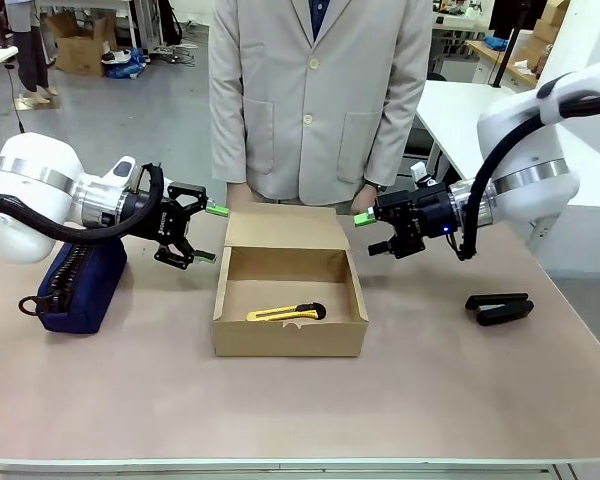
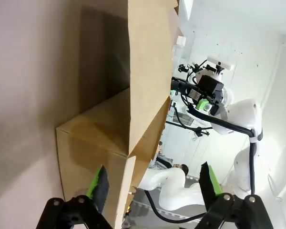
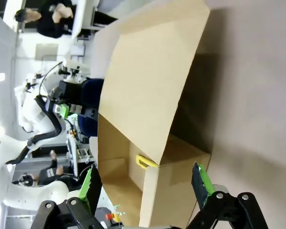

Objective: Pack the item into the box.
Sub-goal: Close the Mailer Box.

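- Yellow utility knife: lies flat inside box, near its 6 o'clock wall; the only content.
- Box: lid flap is laid open backward at 12 o'clock, not closed.
- Left gripper: at box's 9 o'clock, fingers spread, empty.
- Right gripper: at 3 o'clock, spread, empty.
- Step: item appears packed; the next move is likely folding the flap down.

Left gripper jaws spread wide, nothing between them. Brown box close in front on table, lid flap open. Right gripper beyond box.
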